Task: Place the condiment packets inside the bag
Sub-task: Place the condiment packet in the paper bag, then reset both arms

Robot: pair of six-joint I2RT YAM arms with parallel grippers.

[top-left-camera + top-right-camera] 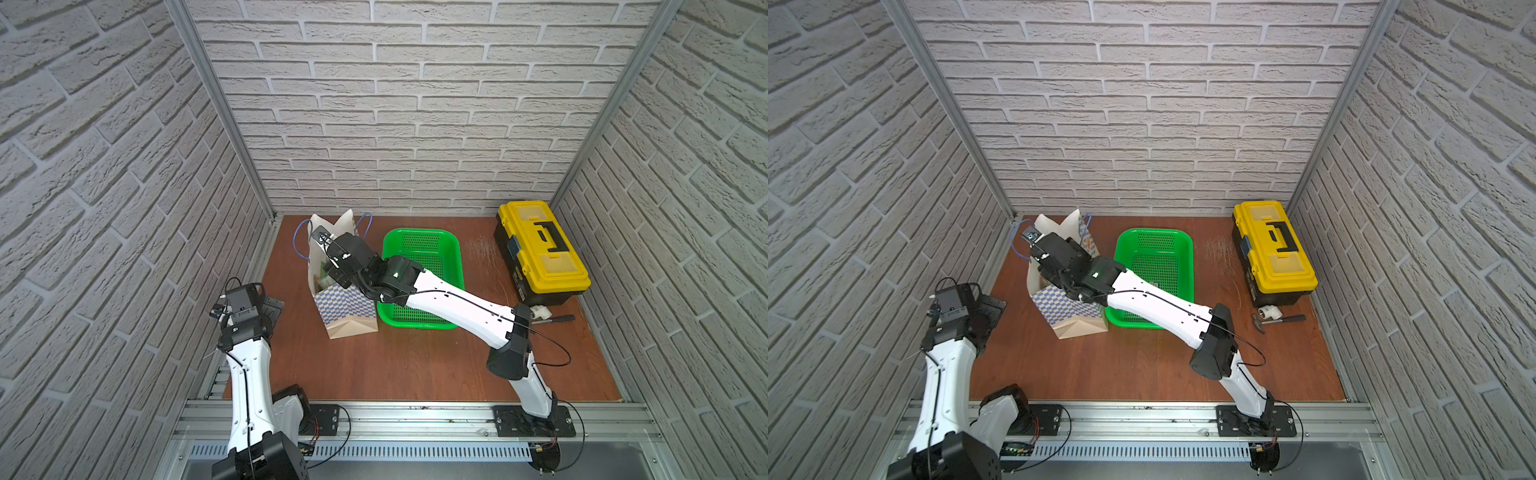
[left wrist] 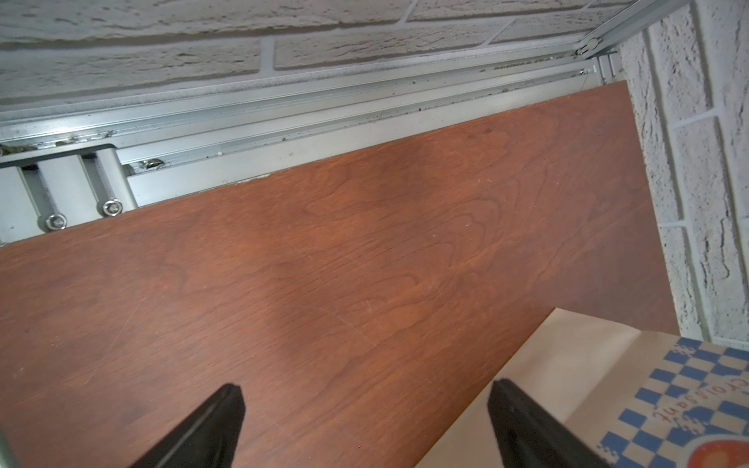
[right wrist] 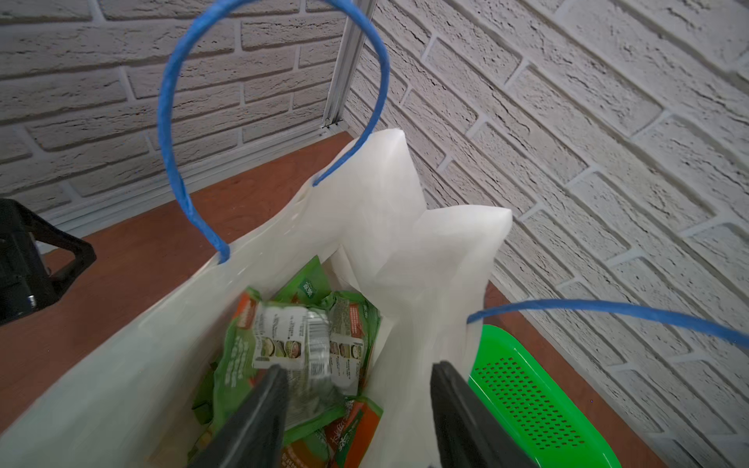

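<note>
Your right end effector (image 3: 358, 366) hangs open over the bag (image 3: 405, 227) of packets (image 3: 292, 336). Your left end effector (image 2: 364, 385) gapes, empty too.

the bag (image 1: 347, 305) wears a blue-and-white check over a plain tan base fold, with blue cord handles (image 3: 164, 121) and a white inside. the condiment packets (image 3: 239, 352) in the bag are green with red-orange patches and a silvery-white printed panel. beside the bag, the perforated basket (image 1: 419, 232) is bright green. farther from the bag, the toolbox (image 1: 540, 249) is yellow over black. the table (image 1: 395, 365) under the bag is reddish-brown woodgrain.
</note>
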